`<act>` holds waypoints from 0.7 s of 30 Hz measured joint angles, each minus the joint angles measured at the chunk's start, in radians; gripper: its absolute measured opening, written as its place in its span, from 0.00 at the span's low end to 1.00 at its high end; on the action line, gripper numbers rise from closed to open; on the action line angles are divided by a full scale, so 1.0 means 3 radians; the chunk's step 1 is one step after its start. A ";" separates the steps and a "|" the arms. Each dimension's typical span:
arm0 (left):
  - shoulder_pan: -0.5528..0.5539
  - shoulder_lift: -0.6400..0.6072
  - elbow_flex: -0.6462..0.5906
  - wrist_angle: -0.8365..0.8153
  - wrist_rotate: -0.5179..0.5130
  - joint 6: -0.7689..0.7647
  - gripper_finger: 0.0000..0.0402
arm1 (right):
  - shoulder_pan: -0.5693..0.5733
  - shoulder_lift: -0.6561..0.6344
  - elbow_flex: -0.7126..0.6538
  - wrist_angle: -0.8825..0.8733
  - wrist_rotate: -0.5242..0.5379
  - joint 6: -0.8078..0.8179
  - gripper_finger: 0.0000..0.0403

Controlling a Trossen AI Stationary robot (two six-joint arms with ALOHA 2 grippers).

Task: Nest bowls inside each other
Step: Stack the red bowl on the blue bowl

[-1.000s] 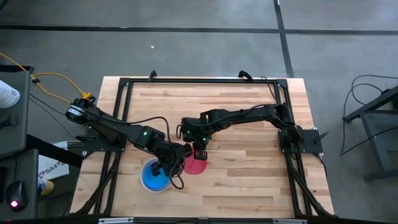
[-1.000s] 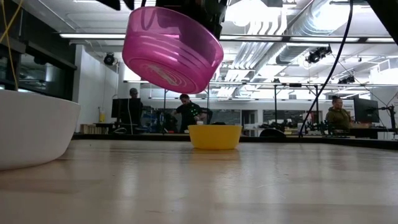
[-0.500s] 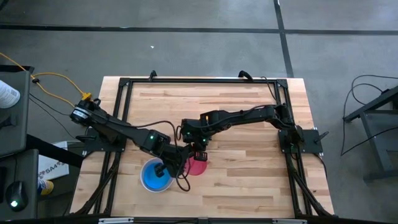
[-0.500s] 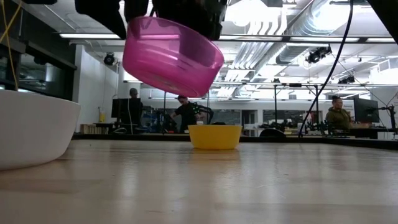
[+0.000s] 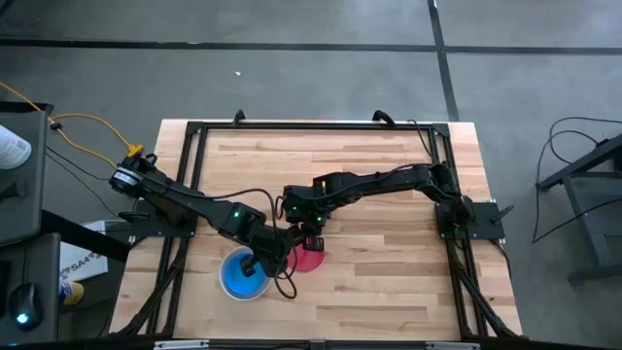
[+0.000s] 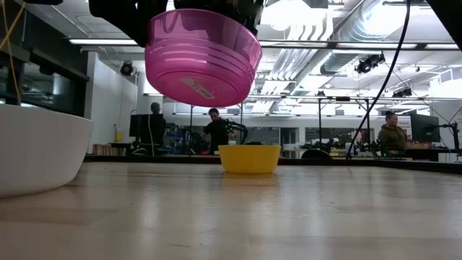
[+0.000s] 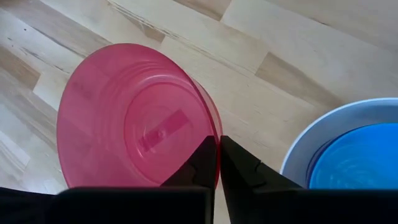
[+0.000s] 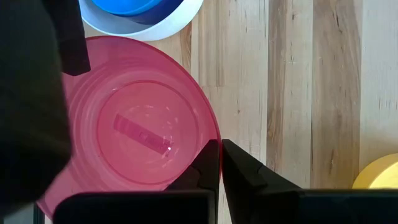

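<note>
A see-through pink bowl (image 6: 202, 58) hangs in the air above the table, mouth up and a little tilted. Both grippers are shut on its rim: my left gripper (image 7: 219, 146) on the bowl's left side (image 5: 285, 255), my right gripper (image 8: 221, 149) on its far side (image 5: 311, 236). Just left of it a blue bowl (image 5: 238, 275) sits inside the white bowl (image 7: 298, 149), which rests on the table near the front. A yellow bowl (image 6: 249, 159) stands upright on the wood farther back. My left gripper pinches the pink bowl's rim (image 7: 213, 132), one finger inside the bowl and one outside. It slants down from the table's left. The bowl is lifted clear. My right gripper pinches the rim (image 8: 215, 138) on the bowl's far side, one finger inside and one outside. It slants down from the far right. The bowl hangs below the fingers, clear of the table.
The white bowl (image 6: 36, 148) stands close beside the lifted bowl, toward the table's near left. A black frame (image 5: 194, 131) runs around the wooden top. Bare wood lies to the right and far side. People sit at desks in the room behind.
My left gripper has come down a little and shut on the pink bowl's rim. The bowl has rocked in the air and now shows more of its underside to the low view, still lifted clear.
</note>
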 joint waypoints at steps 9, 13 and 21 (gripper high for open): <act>0.0000 -0.0003 -0.0003 0.0000 -0.0003 0.0013 0.00 | 0.0000 0.0000 0.0000 0.0016 -0.0001 0.0000 0.01; 0.0000 -0.0006 -0.0003 0.0000 -0.0004 0.0013 0.00 | 0.0000 0.0000 0.0000 0.0049 0.0004 0.0000 0.01; 0.0000 -0.0006 -0.0003 0.0011 -0.0030 0.0026 0.00 | 0.0000 0.0000 0.0000 0.0071 -0.0001 0.0011 0.04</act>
